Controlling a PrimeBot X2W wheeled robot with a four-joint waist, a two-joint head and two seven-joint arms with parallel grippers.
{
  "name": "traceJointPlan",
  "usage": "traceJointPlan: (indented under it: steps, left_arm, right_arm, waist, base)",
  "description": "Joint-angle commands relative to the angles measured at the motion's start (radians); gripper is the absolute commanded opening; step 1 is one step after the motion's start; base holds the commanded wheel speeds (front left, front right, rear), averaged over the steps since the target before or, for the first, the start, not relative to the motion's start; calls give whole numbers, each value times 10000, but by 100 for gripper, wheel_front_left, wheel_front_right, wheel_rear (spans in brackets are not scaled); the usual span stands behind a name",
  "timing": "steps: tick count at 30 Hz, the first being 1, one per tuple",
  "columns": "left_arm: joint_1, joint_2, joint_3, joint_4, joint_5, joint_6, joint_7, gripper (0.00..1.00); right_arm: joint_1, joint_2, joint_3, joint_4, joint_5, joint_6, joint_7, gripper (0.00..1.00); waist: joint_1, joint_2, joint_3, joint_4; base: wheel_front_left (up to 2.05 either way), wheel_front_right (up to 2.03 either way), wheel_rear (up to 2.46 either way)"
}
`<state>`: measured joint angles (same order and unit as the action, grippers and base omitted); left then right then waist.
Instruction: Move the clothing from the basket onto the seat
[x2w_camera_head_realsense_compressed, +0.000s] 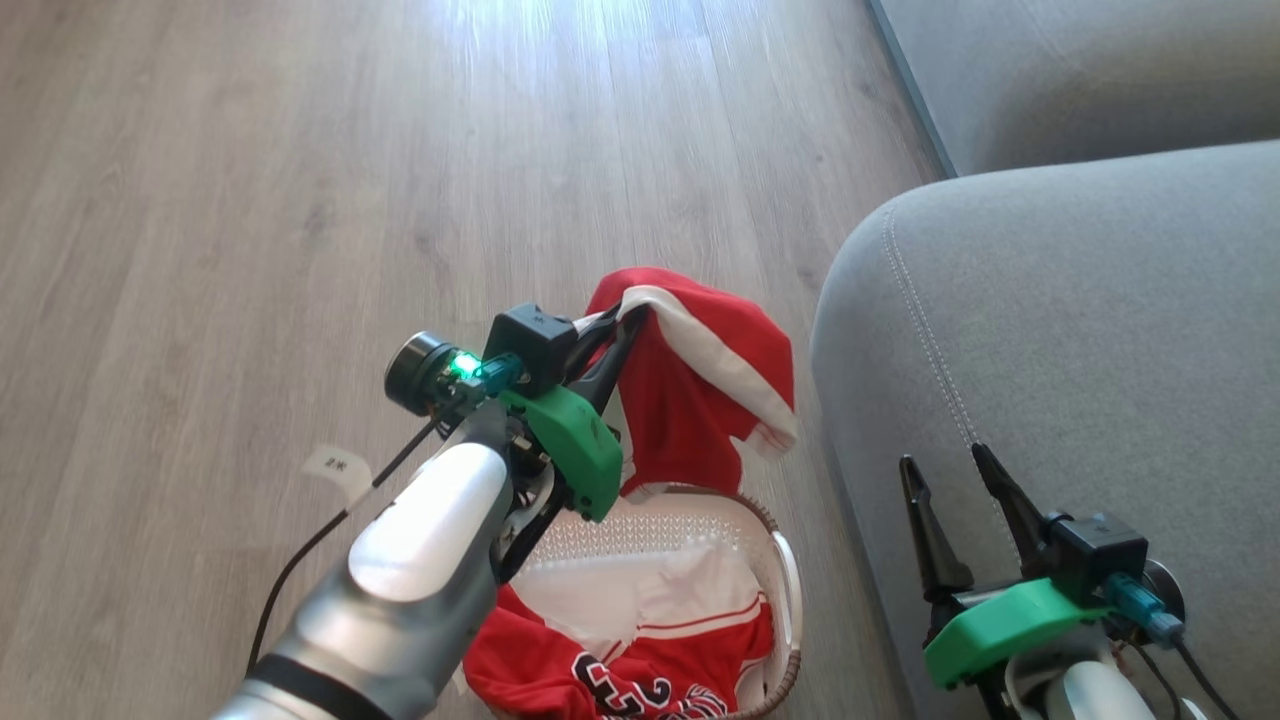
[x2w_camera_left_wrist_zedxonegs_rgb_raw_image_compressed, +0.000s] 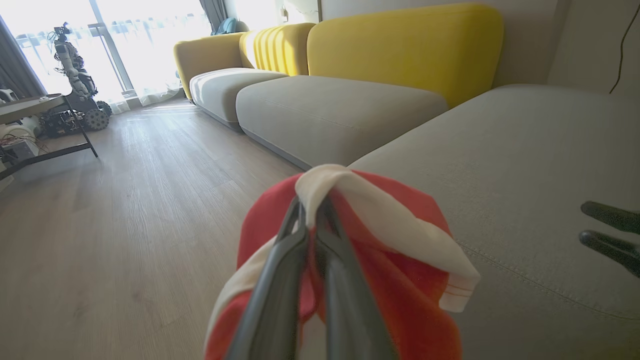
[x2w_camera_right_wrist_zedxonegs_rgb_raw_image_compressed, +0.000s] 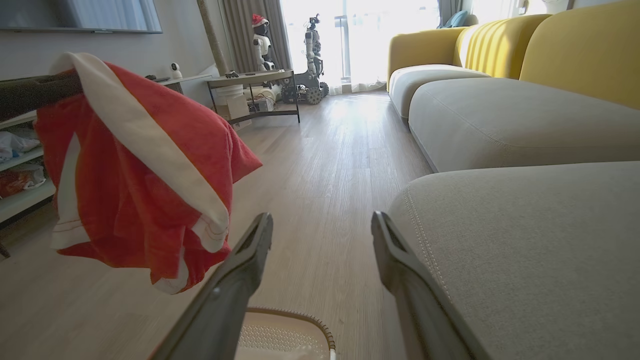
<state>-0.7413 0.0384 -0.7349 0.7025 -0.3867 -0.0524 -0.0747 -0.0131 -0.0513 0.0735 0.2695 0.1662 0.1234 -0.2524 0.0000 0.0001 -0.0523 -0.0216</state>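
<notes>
Two jaws of the left gripper (x2w_camera_head_realsense_compressed: 625, 318) pinch tight on the white trim of the clothing (x2w_camera_head_realsense_compressed: 710, 400), which hangs above the basket (x2w_camera_head_realsense_compressed: 792, 575) holding more of it. Rightward, the right gripper (x2w_camera_head_realsense_compressed: 945, 458) gapes wide, empty, at the seat (x2w_camera_head_realsense_compressed: 1100, 330) edge.

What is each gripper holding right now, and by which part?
Left gripper: shut on a red garment, pinched at its white-trimmed edge. Right gripper: jaws open, holding nothing.

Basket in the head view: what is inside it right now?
A red and white jersey with black numerals lies in the basket. The left forearm covers its left side, so anything there is hidden.
</notes>
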Motion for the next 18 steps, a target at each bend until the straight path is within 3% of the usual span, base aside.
traceJointPlan:
  steps: [1,11,18]
  left_arm:
    - [-757,122,258,-507,-127,85,144,0]
    - [-941,149,170,-1298,-148,247,414,0]
    - [-972,138,-1,-1933,-211,380,390,0]
  right_arm:
    - [-269,11,330,-288,-71,73,-94,100]
    - [-1010,11,1616,19,-109,73,-94,100]
    - [-2365,11,2669,1113,-338,73,-92,100]
  waist:
    - [0,-1,-156,87]
    - [0,-1,-153,179]
    - [0,-1,-56,401]
  base:
    - [0,0,0]
    - [0,0,0]
    - [0,0,0]
